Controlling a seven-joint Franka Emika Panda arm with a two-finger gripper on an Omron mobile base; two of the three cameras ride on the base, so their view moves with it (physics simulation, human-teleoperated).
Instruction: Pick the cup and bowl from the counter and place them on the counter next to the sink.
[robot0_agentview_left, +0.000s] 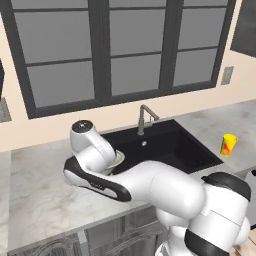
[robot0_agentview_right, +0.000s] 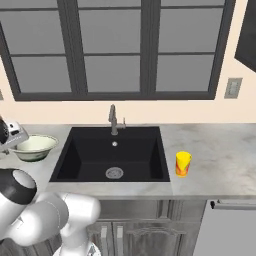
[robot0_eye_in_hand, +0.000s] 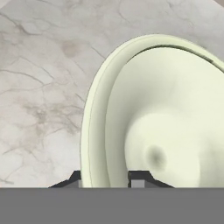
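Reading left to right from the sink (robot0_agentview_right: 114, 152): bowl (robot0_agentview_right: 34, 146) sits on counter (robot0_agentview_right: 220, 150) just left of it w/ gripper (robot0_eye_in_hand: 105, 178) narrowly pinching its rim, cup (robot0_agentview_right: 183, 163) already just right, so likely only release left.

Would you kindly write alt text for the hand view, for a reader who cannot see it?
A pale cream bowl seen close up from above, its rim running between the two dark fingertips of the gripper. Grey-beige marbled counter lies beneath, to the left.
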